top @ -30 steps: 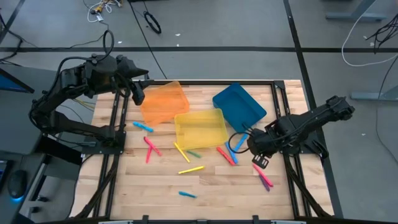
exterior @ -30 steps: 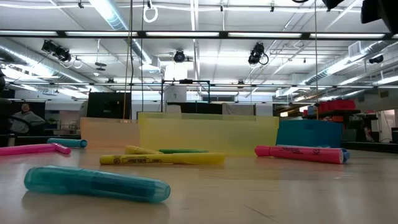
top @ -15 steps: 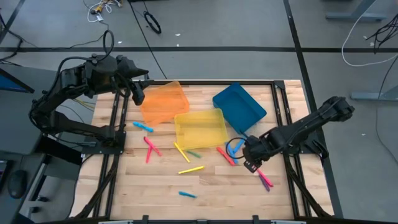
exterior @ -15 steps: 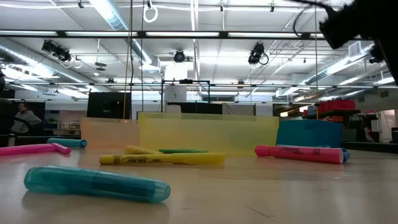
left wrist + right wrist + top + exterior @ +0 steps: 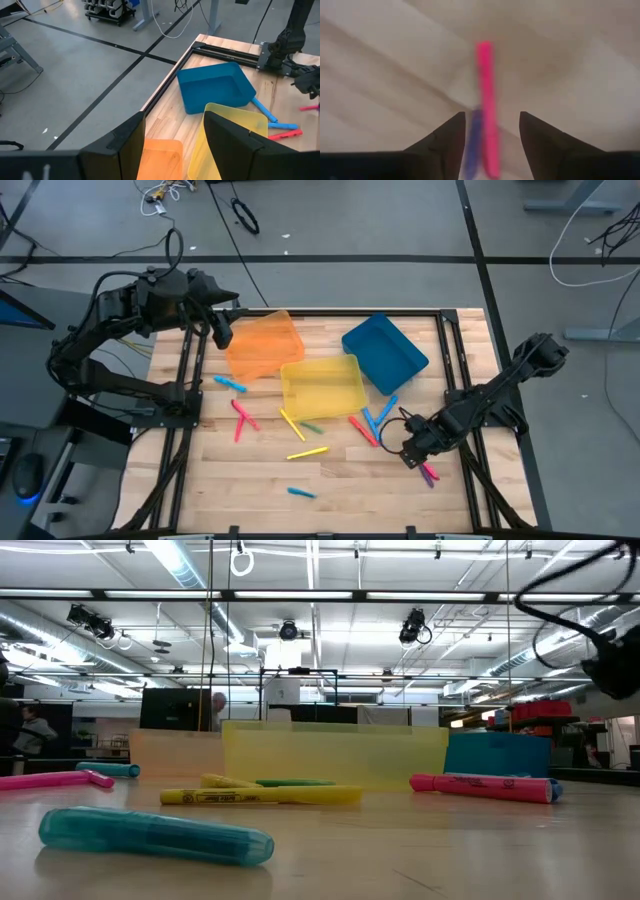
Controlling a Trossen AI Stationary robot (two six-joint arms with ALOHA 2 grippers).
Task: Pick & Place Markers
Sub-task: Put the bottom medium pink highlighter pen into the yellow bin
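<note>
While our right gripper (image 5: 413, 456) hangs with spread fingers over the pink marker (image 5: 486, 102) and purple marker (image 5: 473, 140), near the yellow bin (image 5: 322, 383), every marker we see lies on the tabletop (image 5: 250, 470). Our left gripper (image 5: 222, 330) waits released beside the orange bin (image 5: 262, 343).

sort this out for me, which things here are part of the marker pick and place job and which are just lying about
Part of the job:
- markers scattered on the table, such as the pink marker and purple marker under the open right gripper
- yellow marker
- teal marker

Just lying about:
- cables on the floor
- left gripper, waiting open by the orange bin
</note>
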